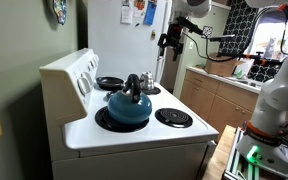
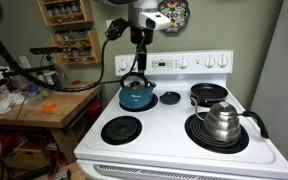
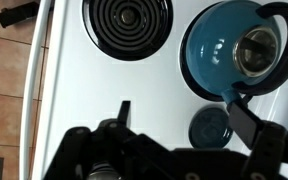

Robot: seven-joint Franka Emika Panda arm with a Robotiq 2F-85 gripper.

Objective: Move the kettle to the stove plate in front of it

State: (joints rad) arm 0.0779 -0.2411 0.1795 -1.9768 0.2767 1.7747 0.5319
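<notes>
Blue kettle [image 2: 137, 96] sits on the back-left stove plate, handle arched over the top. By my reading it is the task's kettle, since the coil in front of it [image 2: 122, 128] is bare and ready to take it. Nothing of the move is done yet.

Tool [image 2: 139, 38] hangs high over the middle of the stove, well apart from the kettle, fingers spread and holding nothing. What is left, as I judge it, is the whole job:
- descend
- take the handle
- lift
- carry forward
- set down on the front coil

An exterior view takes in the neighbours: a silver kettle [image 2: 222, 120] on the front-right plate and a black pan [image 2: 209, 93] behind it. The wrist view shows a bit of the silver kettle at its bottom edge. It looks down on the blue kettle's round lid. It also shows a small dark-blue disc [image 3: 209, 127] just beside the kettle, possibly a lid, though I cannot tell. From the side, an exterior view shows the tall gap between tool [image 1: 169, 42] and kettle.
</notes>
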